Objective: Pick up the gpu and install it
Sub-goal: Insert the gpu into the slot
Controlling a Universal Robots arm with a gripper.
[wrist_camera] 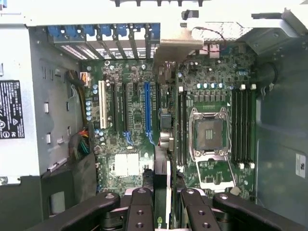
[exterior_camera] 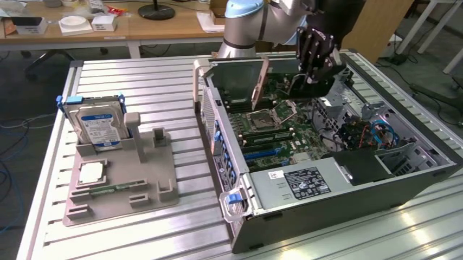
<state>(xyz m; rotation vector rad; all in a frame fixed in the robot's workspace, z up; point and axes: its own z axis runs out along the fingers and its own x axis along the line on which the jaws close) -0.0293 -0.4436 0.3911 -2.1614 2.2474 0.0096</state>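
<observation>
table [exterior_camera: 137, 86]: slatted metal | on it: grey fixture [exterior_camera: 123, 187], open pc case [exterior_camera: 340, 211]

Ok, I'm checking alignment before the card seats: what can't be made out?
- What lies under the gpu: wrist view, the edge-on card covers it.
- The gpu's held end in the end effector: wrist view, cut by the picture's edge.
- Text on the hard drive label: exterior view, too small.
- Print on the power supply label: wrist view, cut by the edge.

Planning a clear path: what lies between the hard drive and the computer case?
In the exterior view: the grey holder's two upright posts, then bare slatted table.
</observation>
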